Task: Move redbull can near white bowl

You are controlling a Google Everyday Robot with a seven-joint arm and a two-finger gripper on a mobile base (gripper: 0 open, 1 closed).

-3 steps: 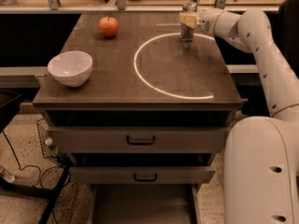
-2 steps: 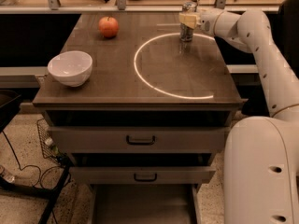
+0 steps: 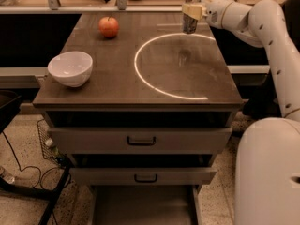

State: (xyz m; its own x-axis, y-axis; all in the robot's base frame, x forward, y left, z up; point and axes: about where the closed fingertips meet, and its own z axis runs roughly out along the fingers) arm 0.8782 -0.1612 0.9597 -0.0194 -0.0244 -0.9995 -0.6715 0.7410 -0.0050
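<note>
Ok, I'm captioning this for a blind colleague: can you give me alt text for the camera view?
A white robot arm's gripper grips a redbull can at the far right of a dark table with drawers. A white bowl sits near the front left corner, an apple at the far left.

The white bowl (image 3: 70, 68) sat smooth and glossy. The redbull can (image 3: 190, 25) gleamed metallic. The gripper (image 3: 191, 10), clasped on the can at the far right of the table (image 3: 117, 86), looked matt cream plastic. The tabletop was brown wood grain with a soft sheen.
</note>
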